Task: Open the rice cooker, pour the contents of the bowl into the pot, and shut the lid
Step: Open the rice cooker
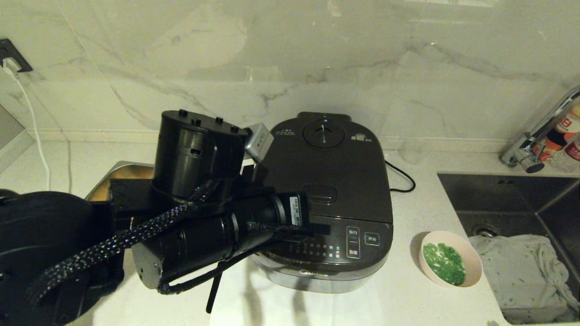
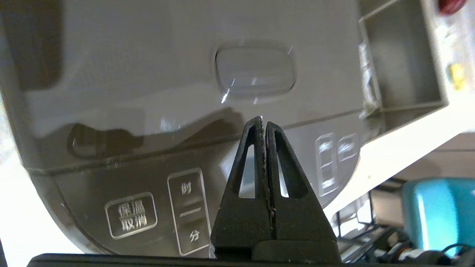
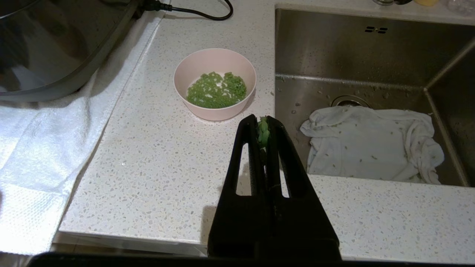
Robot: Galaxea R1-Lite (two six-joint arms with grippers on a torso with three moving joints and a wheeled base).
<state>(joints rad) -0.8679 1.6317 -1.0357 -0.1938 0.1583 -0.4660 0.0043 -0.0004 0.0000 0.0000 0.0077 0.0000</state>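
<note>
Left gripper (image 2: pixel 264 124), fingers pressed together and empty, hovers over the closed rice cooker (image 1: pixel 333 199), its latch button (image 2: pixel 255 72) just ahead of the tips; bowl (image 1: pixel 449 258) sits right of the cooker.

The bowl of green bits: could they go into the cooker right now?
No. The lid is shut over the pot. The left gripper hovers near the latch button; the bowl waits on the counter.
</note>
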